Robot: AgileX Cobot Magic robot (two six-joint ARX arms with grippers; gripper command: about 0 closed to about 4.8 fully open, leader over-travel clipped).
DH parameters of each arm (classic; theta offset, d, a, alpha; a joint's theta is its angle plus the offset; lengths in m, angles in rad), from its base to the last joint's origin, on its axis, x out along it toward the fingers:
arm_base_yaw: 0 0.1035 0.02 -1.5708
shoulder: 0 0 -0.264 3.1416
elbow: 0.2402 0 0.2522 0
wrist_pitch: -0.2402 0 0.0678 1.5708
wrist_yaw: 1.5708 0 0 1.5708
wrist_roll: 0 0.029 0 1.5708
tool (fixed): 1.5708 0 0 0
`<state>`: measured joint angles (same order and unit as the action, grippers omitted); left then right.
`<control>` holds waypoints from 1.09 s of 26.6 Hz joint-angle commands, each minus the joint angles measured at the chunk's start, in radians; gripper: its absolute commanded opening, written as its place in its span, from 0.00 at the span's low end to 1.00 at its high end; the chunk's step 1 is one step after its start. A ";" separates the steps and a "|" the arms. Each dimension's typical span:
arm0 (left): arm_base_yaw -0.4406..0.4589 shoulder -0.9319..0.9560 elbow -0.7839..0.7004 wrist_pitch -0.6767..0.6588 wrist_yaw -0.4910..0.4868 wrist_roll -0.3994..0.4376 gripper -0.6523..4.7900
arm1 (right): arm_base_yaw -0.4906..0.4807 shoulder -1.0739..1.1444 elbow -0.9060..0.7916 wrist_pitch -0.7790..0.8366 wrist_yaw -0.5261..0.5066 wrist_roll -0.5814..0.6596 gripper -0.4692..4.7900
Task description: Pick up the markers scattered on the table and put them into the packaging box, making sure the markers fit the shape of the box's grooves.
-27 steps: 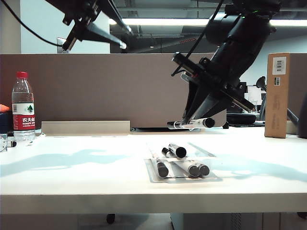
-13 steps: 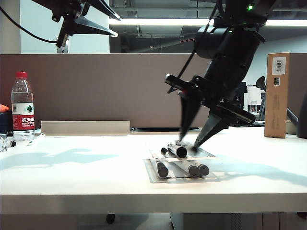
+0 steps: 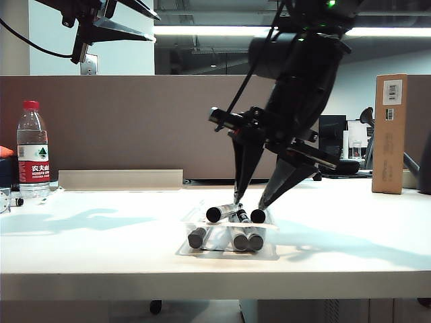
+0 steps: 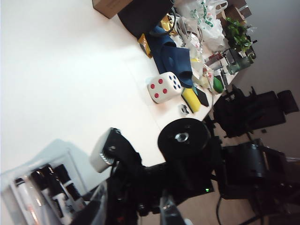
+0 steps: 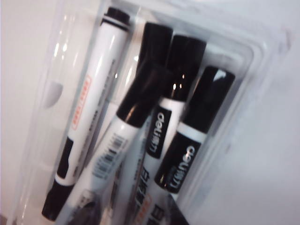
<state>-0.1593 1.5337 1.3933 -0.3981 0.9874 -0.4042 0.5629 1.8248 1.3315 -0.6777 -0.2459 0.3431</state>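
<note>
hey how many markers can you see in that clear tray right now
5 markers, all in the packaging box under the open right gripper: three lie in its grooves, two rest crooked on top. None visibly hidden.

White markers [image 5: 110, 154] with black caps and dark print lie in the clear packaging box [image 5: 248, 70] on the white table [image 3: 101, 249].

The white table [image 3: 101, 249] filled the lower half of the exterior frame. The clear box [image 3: 227, 243] lay on it at lower centre, just left of the middle. A water bottle [image 3: 31, 151] with a red cap stood upright at the far left edge. A tall brown cardboard box [image 3: 390, 133] stood upright at the far right. In the left wrist view, a white die [image 4: 164, 87] with red and blue dots sat on the table near the upper centre of the frame, beside mixed clutter.
</note>
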 commanded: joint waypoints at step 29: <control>0.000 -0.006 0.002 0.003 0.049 0.016 0.39 | 0.047 0.028 0.007 0.088 0.045 0.072 0.36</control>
<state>-0.1589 1.5337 1.3930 -0.4038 1.0294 -0.3958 0.6098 1.8584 1.3319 -0.6010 -0.2039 0.4149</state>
